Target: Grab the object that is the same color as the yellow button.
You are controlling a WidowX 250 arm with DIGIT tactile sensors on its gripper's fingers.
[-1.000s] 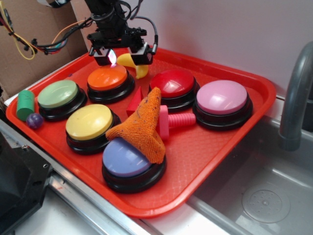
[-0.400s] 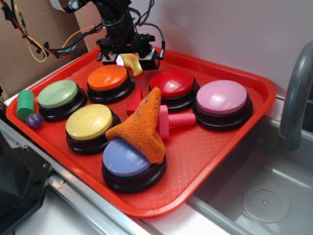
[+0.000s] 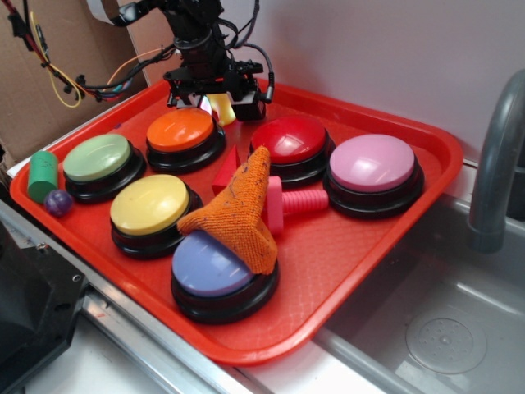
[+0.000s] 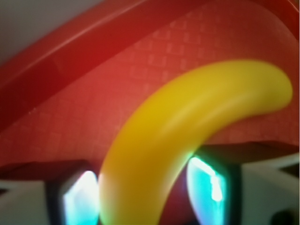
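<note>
The object, a small glossy yellow banana (image 3: 222, 109), lies at the back of the red tray (image 3: 353, 271), behind the orange button. My gripper (image 3: 217, 95) is lowered over it. In the wrist view the banana (image 4: 187, 122) curves up from between the two lit pads. The left pad (image 4: 79, 199) touches it, while a strip of red tray shows between it and the right pad (image 4: 208, 187). My gripper (image 4: 145, 199) is open, straddling the banana. The yellow button (image 3: 149, 203) sits at the tray's front left, far from the gripper.
Orange (image 3: 179, 130), green (image 3: 97, 157), red (image 3: 289, 139), pink (image 3: 372, 162) and purple (image 3: 209, 264) buttons fill the tray. An orange cloth (image 3: 238, 209), pink bolt (image 3: 297, 202), green cylinder (image 3: 43, 175) and purple ball (image 3: 57, 202) lie among them. A sink (image 3: 443, 328) and faucet (image 3: 496, 156) stand right.
My gripper has come down over the banana, which now sits between the fingers. Everything else on the tray is unmoved.
</note>
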